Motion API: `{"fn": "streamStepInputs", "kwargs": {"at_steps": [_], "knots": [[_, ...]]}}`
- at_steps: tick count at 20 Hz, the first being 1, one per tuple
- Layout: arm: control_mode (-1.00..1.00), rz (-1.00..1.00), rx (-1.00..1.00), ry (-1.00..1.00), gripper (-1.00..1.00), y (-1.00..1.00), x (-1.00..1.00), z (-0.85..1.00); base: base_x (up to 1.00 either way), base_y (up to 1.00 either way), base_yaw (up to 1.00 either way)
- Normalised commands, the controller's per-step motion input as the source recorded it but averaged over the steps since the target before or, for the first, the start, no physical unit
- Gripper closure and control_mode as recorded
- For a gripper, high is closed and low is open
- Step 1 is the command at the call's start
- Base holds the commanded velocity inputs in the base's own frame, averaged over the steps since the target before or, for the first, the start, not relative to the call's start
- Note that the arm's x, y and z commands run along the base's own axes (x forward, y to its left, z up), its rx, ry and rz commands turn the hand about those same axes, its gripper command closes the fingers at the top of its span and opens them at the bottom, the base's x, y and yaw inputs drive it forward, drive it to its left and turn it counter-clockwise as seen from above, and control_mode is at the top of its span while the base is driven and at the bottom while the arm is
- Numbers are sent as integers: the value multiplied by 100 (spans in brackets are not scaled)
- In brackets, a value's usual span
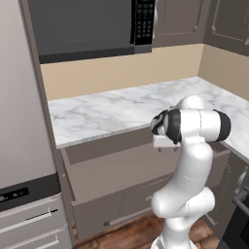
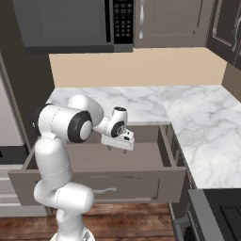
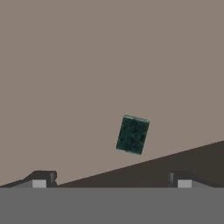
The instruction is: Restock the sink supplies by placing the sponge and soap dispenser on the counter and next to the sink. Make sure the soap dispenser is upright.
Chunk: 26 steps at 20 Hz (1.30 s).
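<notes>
1. The sponge (image 3: 132, 134): one small rectangular block, its dark green, finely speckled scrub face turned up. In the hand view it lies flat on the bare brown floor of an open drawer (image 2: 141, 162), at about 5 o'clock from the centre, tilted slightly off square. No writing or brand can be read on it.
2. The gripper (image 3: 111, 180): two small dark finger tips stand wide apart with nothing between them. The sponge sits above the gap and clear of both tips, untouched. In the right base view the gripper (image 2: 118, 145) points down over the drawer.
3. The drawer: one, pulled out, a plain brown box with smooth flat walls and a thin metal handle on its front.
4. The counter (image 1: 107, 114): a white marble slab with grey veining, L-shaped, running behind the drawer and round toward 3 o'clock in the right base view, over dark brown cabinets.
5. One microwave (image 2: 70, 23) hangs at 12 o'clock, dark and glossy, with a keypad whose markings are too small to read.
</notes>
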Motion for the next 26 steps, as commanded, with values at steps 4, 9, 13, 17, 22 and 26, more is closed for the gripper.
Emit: {"fn": "streamStepInputs", "kwargs": {"at_steps": [4,9,13,17,22,26], "knots": [[-100,0,0,0,-100,0,12,-25,0,0,0],[-100,0,0,0,-100,0,2,-27,0,0,0],[-100,0,0,0,-100,-8,0,-27,0,0,0],[-100,0,0,0,-100,-5,0,-24,0,0,0],[-100,0,0,0,-100,-3,0,-23,0,0,0],[-100,0,0,0,-100,-2,0,-22,0,0,0]]}}
